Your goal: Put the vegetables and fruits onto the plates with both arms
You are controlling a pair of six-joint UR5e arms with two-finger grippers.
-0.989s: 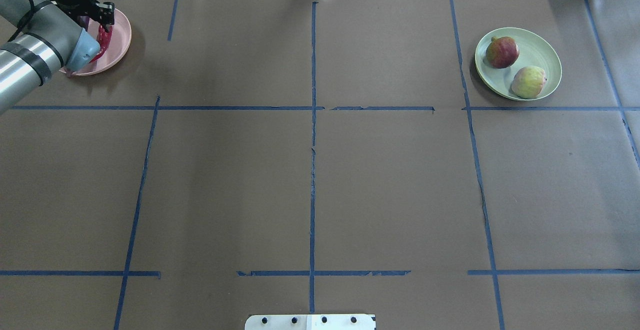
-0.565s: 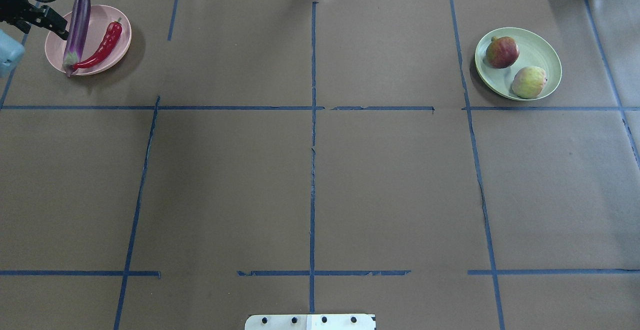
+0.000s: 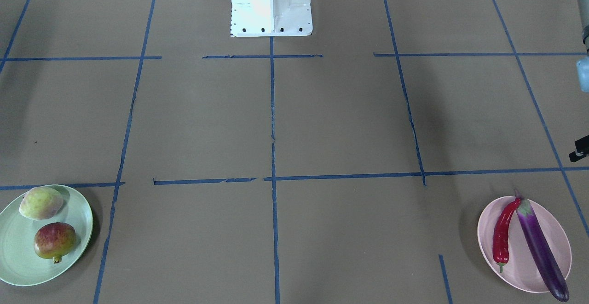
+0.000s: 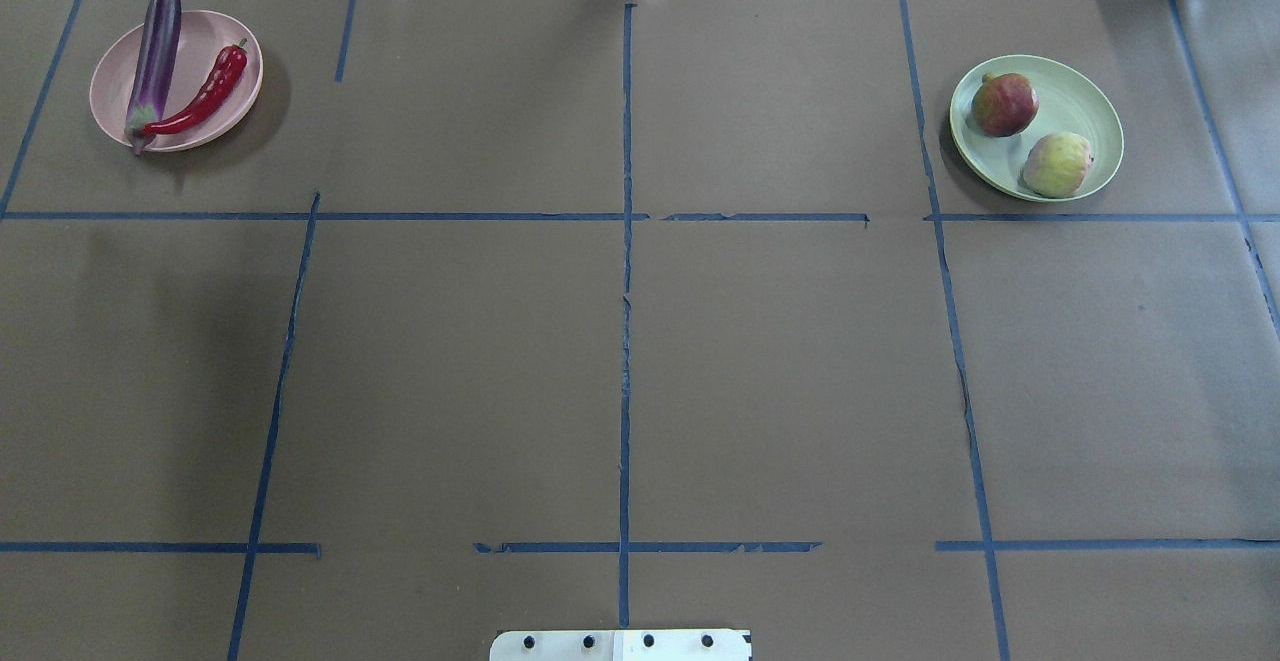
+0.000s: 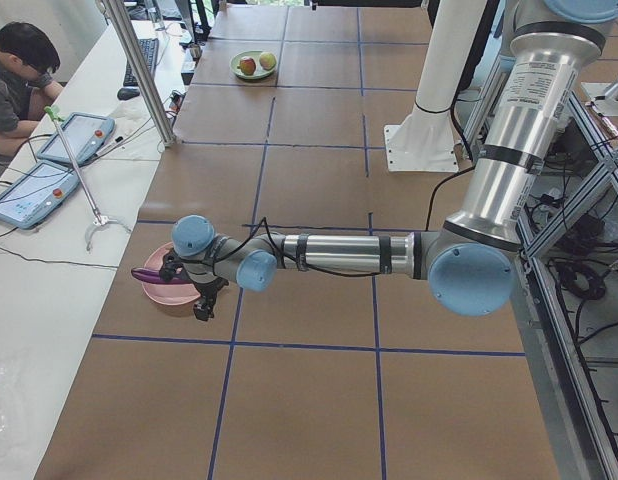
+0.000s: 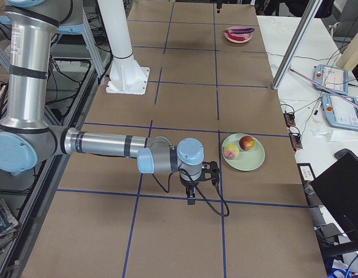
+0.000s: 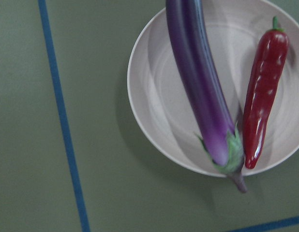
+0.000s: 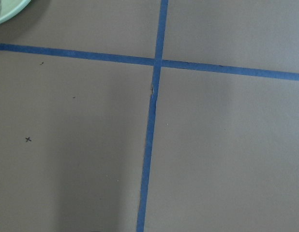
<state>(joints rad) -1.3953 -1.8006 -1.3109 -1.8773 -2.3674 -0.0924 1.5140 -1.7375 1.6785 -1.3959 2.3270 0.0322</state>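
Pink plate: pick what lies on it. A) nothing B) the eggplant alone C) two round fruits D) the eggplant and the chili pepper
D: the eggplant and the chili pepper lie side by side on the pink plate.

On the table (image 4: 780, 371), a plate (image 4: 190, 56) sits in the far left corner, carrying the eggplant (image 4: 152, 66) with the chili pepper (image 4: 205, 96) on its right. A second plate (image 4: 1075, 101) sits near the far right corner; one fruit (image 4: 1005, 104) lies behind and left of the other fruit (image 4: 1057, 164).
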